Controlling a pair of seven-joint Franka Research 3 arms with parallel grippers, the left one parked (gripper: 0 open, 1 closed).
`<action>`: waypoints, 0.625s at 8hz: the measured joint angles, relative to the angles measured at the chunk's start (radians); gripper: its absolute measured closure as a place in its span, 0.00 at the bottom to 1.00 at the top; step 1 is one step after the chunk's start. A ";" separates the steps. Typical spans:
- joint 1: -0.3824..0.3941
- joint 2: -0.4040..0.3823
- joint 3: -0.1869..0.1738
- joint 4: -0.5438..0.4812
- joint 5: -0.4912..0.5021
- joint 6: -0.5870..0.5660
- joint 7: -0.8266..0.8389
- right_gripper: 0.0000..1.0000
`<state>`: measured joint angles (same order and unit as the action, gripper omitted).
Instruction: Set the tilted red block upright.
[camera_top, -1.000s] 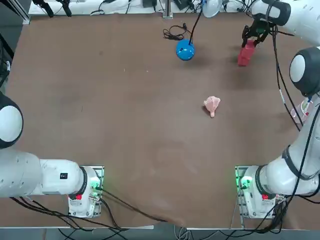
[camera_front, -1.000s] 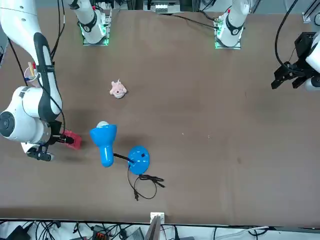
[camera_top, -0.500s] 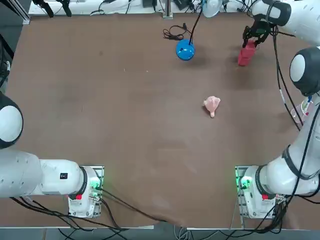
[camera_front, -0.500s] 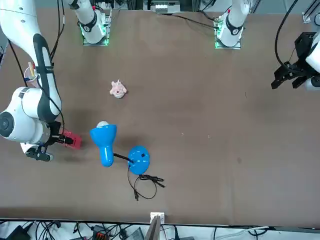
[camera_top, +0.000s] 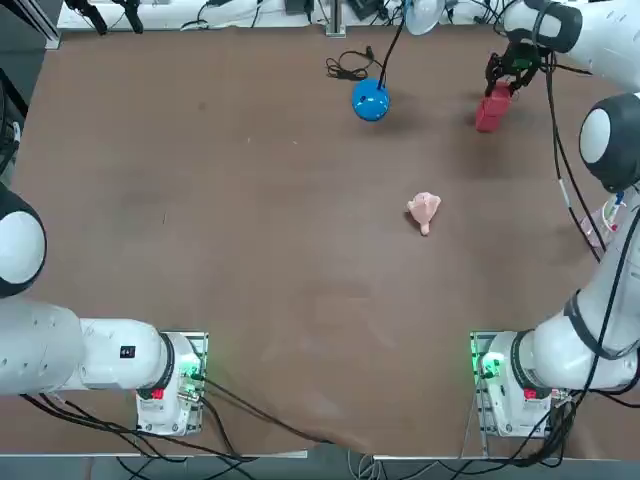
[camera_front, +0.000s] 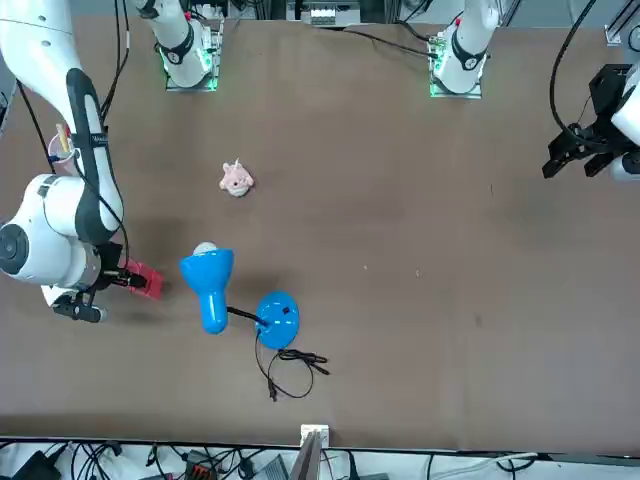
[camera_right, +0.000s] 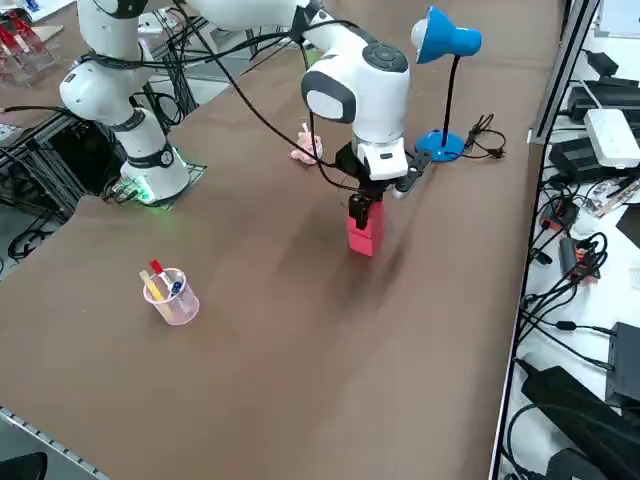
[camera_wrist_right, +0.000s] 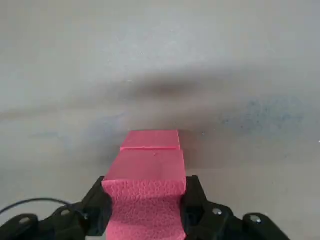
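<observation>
**Red block pinched at its top**

You see the small red rectangular block (camera_top: 489, 110) in the top view's upper right, standing on the brown table (camera_top: 250, 220). The right gripper (camera_top: 508, 77) pinches its upper end between black fingers (camera_wrist_right: 95, 207).

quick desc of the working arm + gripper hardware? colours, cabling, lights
The right arm is glossy white, with rounded joint housings and grey end caps. A black cable runs loose along it. Its base glows green, with a red patch. The right gripper is black, with two matte fingers showing screw heads.
</observation>
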<state>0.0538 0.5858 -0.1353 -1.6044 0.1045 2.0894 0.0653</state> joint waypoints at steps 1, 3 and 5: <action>0.000 0.001 0.000 -0.002 0.000 0.001 0.000 0.30; 0.000 0.003 0.000 -0.003 0.000 0.005 0.000 0.30; 0.000 0.005 0.000 -0.003 0.000 0.008 -0.001 0.30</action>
<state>0.0539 0.5907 -0.1353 -1.6076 0.1045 2.0972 0.0646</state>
